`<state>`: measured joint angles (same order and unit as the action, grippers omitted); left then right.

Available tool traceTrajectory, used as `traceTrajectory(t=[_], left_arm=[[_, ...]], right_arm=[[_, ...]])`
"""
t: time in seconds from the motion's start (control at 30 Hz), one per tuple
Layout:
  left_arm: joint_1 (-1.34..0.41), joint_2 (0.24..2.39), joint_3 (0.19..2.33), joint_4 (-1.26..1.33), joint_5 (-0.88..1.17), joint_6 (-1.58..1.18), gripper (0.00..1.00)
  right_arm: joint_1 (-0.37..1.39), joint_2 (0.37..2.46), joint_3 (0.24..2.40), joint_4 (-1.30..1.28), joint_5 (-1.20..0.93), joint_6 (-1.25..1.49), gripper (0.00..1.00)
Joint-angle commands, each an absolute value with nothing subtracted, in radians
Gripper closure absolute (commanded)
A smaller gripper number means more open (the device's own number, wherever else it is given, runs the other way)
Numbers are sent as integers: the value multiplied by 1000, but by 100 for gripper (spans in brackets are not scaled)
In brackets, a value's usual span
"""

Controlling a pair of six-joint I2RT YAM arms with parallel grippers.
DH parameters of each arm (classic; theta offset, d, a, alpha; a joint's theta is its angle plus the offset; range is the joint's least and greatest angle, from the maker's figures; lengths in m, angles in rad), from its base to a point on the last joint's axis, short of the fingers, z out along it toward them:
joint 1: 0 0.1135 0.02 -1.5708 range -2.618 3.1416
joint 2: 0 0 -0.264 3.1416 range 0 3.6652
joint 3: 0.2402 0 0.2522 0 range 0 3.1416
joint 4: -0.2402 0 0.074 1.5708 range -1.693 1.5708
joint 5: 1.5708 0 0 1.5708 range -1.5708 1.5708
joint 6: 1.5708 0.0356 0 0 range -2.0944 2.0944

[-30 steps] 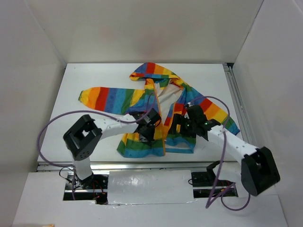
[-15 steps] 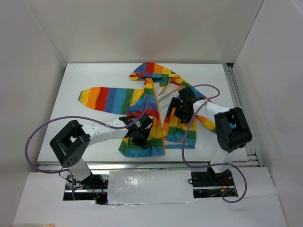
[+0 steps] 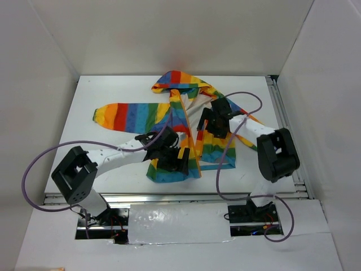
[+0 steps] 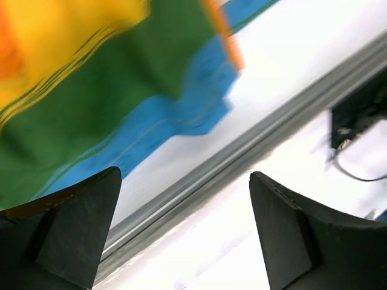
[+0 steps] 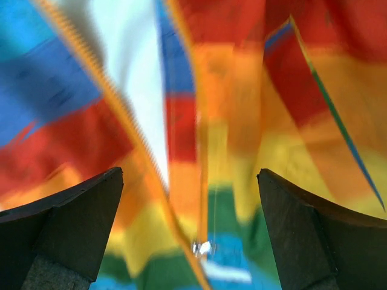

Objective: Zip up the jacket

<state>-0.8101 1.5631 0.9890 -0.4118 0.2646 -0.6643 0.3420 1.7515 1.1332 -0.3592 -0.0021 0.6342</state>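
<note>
The jacket (image 3: 163,116) lies on the white table (image 3: 113,90) with its hood at the far side, one sleeve stretched left, and its front open along the orange zipper (image 3: 189,141). My left gripper (image 3: 179,160) hovers over the bunched blue hem, open and empty. In the left wrist view the left gripper (image 4: 184,241) frames the table's near edge, with the green and blue hem (image 4: 121,115) above it. My right gripper (image 3: 207,125) is open above the right front panel. The right wrist view shows the right gripper (image 5: 190,235) over the zipper (image 5: 121,115) and a small silver pull (image 5: 202,248).
A metal rail (image 3: 169,197) runs along the table's near edge, also in the left wrist view as the rail (image 4: 199,175). Another rail (image 3: 282,124) lines the right side. White walls enclose the table. Purple cables (image 3: 237,99) loop from both arms.
My left gripper has opened and let go of the jacket's lower front, rising a little. The hem has bunched and shifted right. The right arm drew back to the jacket's upper right.
</note>
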Motion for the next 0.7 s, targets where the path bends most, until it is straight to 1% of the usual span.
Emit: traceTrajectory(t=[0.0, 0.1, 0.17, 0.2, 0.27, 0.43, 0.53, 0.67], left_arm=[[-844, 1629, 1110, -399, 299, -686, 1], [-877, 1719, 1187, -437, 250, -706, 1], [-893, 1768, 1248, -480, 230, -735, 1], [-905, 1837, 1288, -524, 195, -768, 1], [-911, 1879, 1331, -540, 187, -779, 1], [-928, 2002, 1471, -734, 65, -914, 1], [-928, 2022, 1493, -810, 9, -986, 1], [-928, 1988, 1467, -836, 5, -1026, 1]], right_arm=[[347, 1533, 1053, -330, 40, 640, 0], [334, 1378, 977, -305, 98, 663, 0], [318, 1318, 956, -328, 126, 679, 0], [302, 1245, 925, -342, 147, 695, 0], [293, 1203, 901, -342, 149, 706, 0], [258, 1102, 853, -336, 144, 703, 0], [249, 1060, 838, -331, 152, 704, 0], [242, 1029, 828, -331, 166, 704, 0]])
